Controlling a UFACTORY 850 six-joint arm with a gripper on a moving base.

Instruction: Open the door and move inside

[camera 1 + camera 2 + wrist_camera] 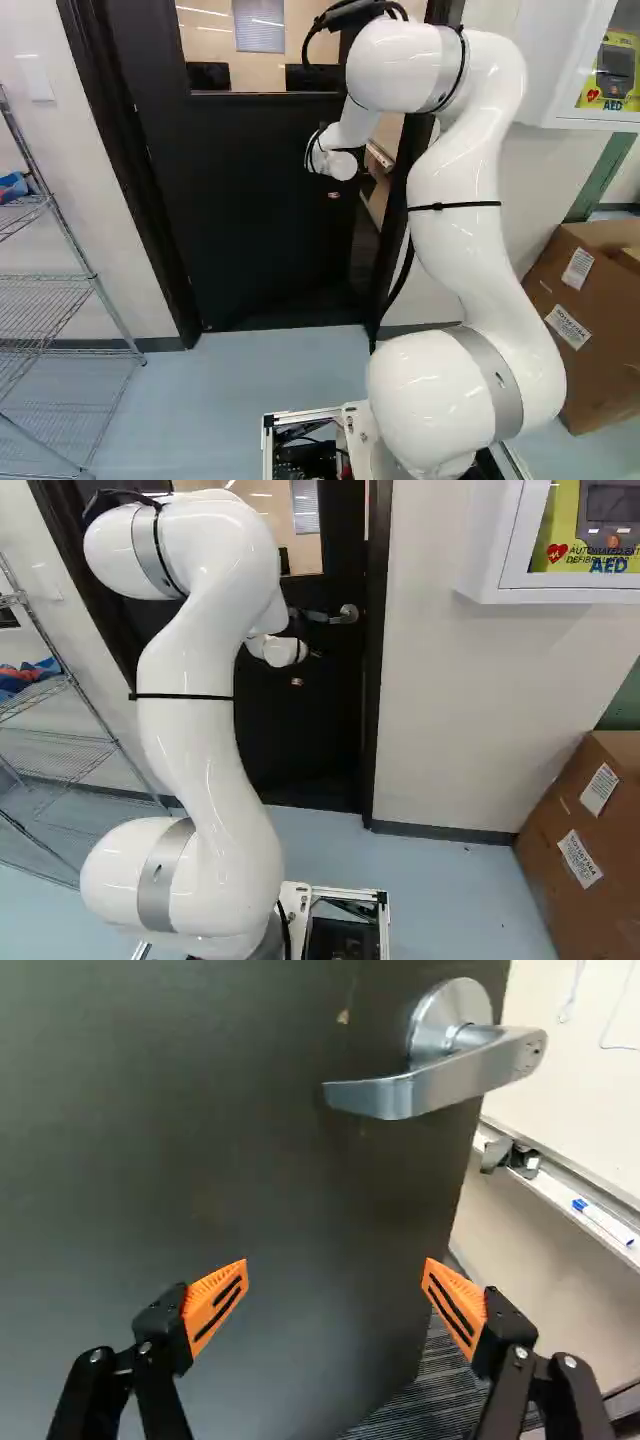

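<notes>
Door (255,200) ajar, upper middle of left base view; fingers (215,1307) wide, empty, off handle (430,1078). Opening partly done; next: push wider, then drive in.

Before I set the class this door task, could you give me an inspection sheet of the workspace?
Surface: light blue floor before the doorway; dark striped flooring beyond it.
Job's things: black door ajar; its lever handle ahead of the gripper, untouched.
Clutter: cardboard box on the floor, right of the doorway.
Gripper: open, nothing between its fingers.
Cables: a black cable hangs beside the arm, near the door frame, in the left base view.
Surroundings: wire rack left of the door; AED cabinet on the wall; a marker on a ledge beyond the door.
</notes>
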